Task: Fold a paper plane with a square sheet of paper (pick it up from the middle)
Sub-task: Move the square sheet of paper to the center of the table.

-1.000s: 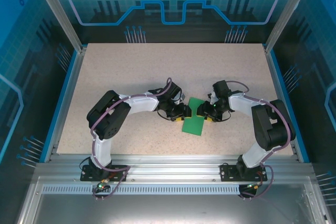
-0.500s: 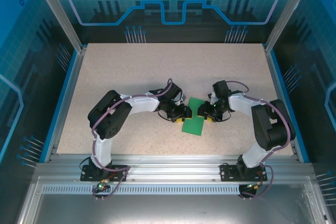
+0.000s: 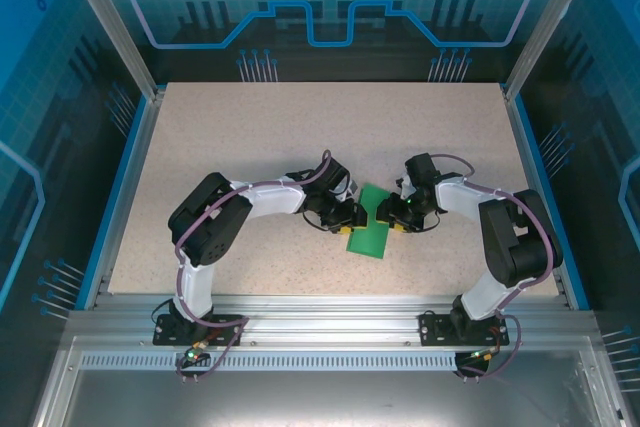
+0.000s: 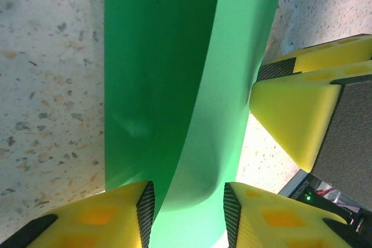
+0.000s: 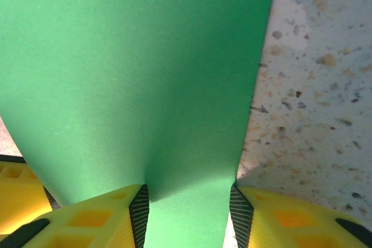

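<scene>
The square sheet of paper (image 3: pixel 371 231) is bright green and lies as a narrow folded strip on the table between the two arms. My left gripper (image 3: pixel 351 215) sits low at its left edge and my right gripper (image 3: pixel 393 215) at its right edge. In the left wrist view a lighter flap of the paper (image 4: pixel 232 85) curls up and runs between the left gripper (image 4: pixel 189 210), whose jaws stand apart and meet the paper's sides. In the right wrist view the paper (image 5: pixel 133 62) spans the gap of the right gripper (image 5: pixel 189 213), whose jaws are also apart.
The speckled tabletop (image 3: pixel 250 137) stretches behind and to both sides of the arms. A blue rail (image 3: pixel 125 187) edges it on the left. The right gripper's yellow fingers (image 4: pixel 293 114) stand close beside the paper in the left wrist view.
The left wrist has edged slightly toward the paper. The paper and the right arm sit where they were.
</scene>
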Motion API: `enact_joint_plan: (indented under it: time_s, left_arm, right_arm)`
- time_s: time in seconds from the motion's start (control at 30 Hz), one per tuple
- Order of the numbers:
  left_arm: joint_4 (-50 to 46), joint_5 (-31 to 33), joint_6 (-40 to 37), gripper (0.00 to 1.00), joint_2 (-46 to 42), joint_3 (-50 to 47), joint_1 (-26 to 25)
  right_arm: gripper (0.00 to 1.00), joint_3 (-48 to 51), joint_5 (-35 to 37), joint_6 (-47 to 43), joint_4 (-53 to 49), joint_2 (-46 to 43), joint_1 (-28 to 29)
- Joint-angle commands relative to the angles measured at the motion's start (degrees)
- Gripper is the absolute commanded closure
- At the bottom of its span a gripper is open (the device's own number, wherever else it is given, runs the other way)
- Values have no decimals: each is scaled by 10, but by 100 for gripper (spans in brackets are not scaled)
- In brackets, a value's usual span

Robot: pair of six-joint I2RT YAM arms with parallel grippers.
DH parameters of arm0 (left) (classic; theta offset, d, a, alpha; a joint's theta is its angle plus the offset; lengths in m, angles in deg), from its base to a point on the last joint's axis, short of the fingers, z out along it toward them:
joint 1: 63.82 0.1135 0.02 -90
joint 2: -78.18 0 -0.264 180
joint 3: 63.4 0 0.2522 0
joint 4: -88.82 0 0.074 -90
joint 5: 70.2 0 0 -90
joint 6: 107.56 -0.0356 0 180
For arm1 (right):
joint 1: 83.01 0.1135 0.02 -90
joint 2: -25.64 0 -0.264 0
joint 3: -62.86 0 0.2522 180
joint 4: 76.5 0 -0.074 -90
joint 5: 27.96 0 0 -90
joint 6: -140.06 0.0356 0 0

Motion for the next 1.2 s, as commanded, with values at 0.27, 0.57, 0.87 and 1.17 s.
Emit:
enact_joint_plan:
  time_s: [0.27, 0.57, 0.87, 1.17]
  left_arm:
    - [21, -9, -4, 54, -11, 15, 3]
    - [52, -26, 11, 53, 0, 17, 24]
    - [64, -52, 12, 58, 21, 32, 27]
    - [90, -37, 34, 82, 4, 8, 30]
  right_arm:
    - [55, 11, -18, -15, 4, 5, 1]
    - [54, 17, -20, -13, 10, 1, -1]
    - [53, 19, -28, -11, 15, -7, -1]
    - [51, 22, -36, -3, 13, -54, -12]
